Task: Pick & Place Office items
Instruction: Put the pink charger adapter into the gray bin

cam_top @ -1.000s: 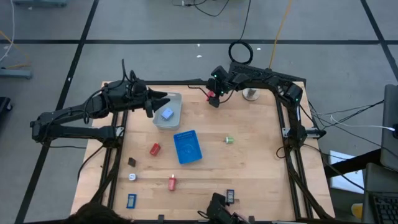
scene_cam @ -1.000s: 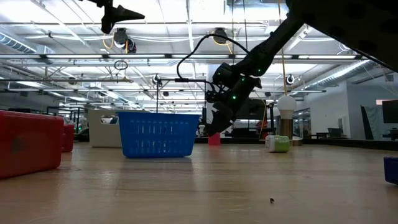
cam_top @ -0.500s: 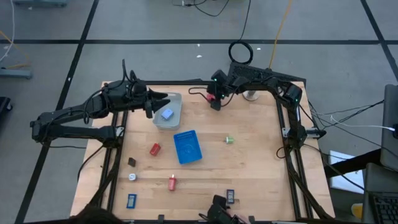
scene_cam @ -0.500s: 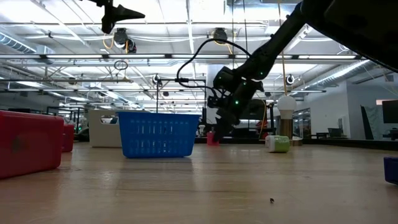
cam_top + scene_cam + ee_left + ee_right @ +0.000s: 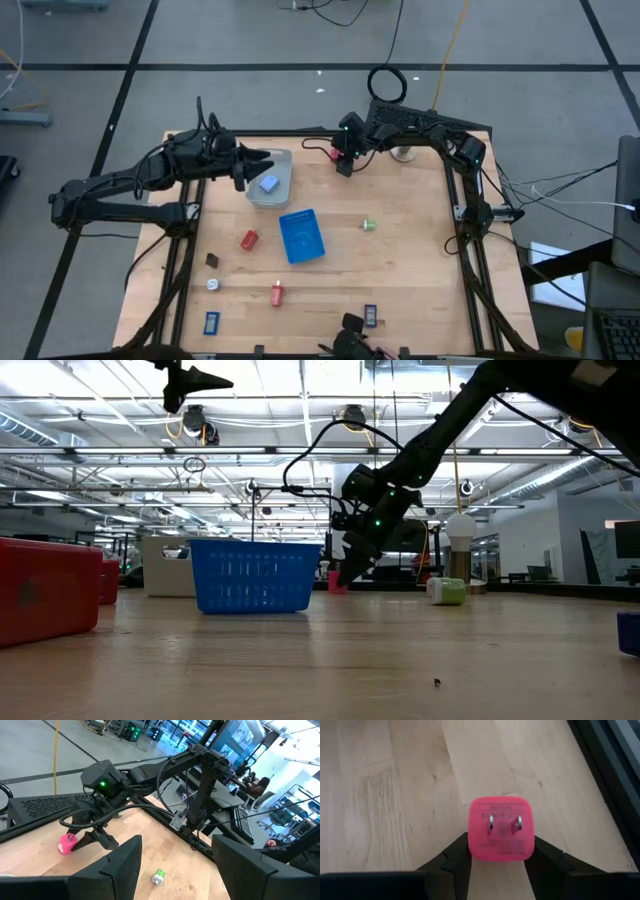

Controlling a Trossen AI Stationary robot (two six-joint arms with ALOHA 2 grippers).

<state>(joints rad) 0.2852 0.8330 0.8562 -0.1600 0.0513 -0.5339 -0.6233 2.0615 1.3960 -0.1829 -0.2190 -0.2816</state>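
A pink plug (image 5: 501, 828) with two metal prongs lies on the wood near the table's far edge, and my right gripper (image 5: 342, 165) is shut on it. The plug also shows in the left wrist view (image 5: 67, 843). My left gripper (image 5: 176, 842) hovers open and empty over the grey tray (image 5: 283, 160) at the far left. A pale blue piece (image 5: 268, 183) lies in the tray. Other office items are scattered on the table: a red one (image 5: 249, 239), a green one (image 5: 368, 225) and several small ones toward the near edge. My right gripper pinches the pink plug by two opposite side faces (image 5: 471, 845) between its two fingers (image 5: 455, 857). The fingers slant down from the table's right, and the pronged face points toward the wrist. The plug appears to sit on the table (image 5: 50, 857).
A blue basket (image 5: 302, 236) stands mid-table. A white knob on a round base (image 5: 403, 152) stands just right of my right gripper. Black frame rails (image 5: 455, 190) run along the table's edges. Small pieces (image 5: 277, 293) (image 5: 211, 322) (image 5: 370, 315) lie near the front.
My right gripper has come down a little onto the pink plug at the table's far edge. My left arm has kept still over the tray.
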